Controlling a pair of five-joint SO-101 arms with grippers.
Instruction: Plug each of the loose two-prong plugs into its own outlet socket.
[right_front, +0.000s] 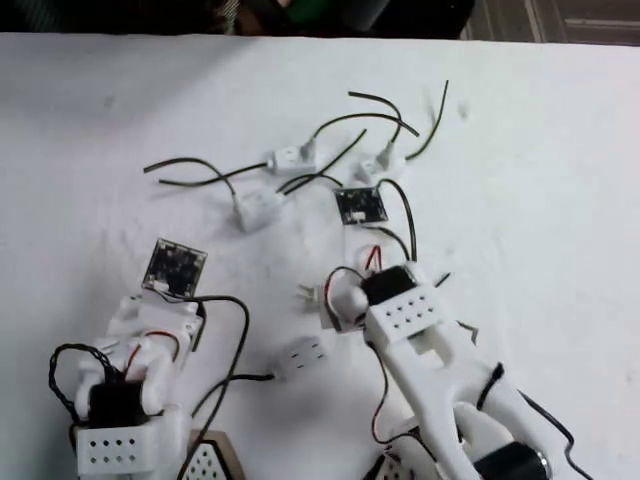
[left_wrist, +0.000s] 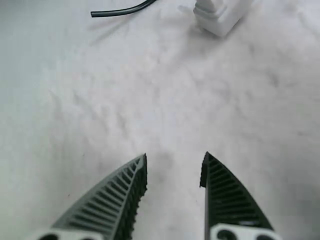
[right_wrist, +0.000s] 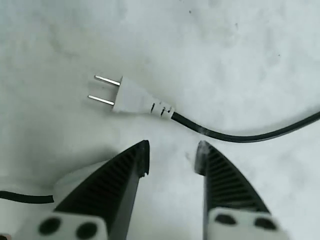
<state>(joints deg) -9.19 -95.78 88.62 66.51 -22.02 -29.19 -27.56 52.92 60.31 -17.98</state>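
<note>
Both arms are white printed plastic around black servo blocks. The left arm (right_front: 140, 370) trails looping black cables (right_front: 232, 345) and thin red wires (right_front: 165, 338). The right arm (right_front: 440, 370) carries a plate of small round holes (right_front: 405, 312). The left gripper (left_wrist: 174, 167) and right gripper (right_wrist: 171, 155) each have 2 tapered, ribbed dark fingers (right_wrist: 227, 185) on white bases with round screw holes.

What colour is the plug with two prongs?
White plug, black cord; right wrist view shows it best.

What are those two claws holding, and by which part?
Nothing. The left gripper and right gripper are both open and empty; a white plug lies loose on the table near the right one.
</note>
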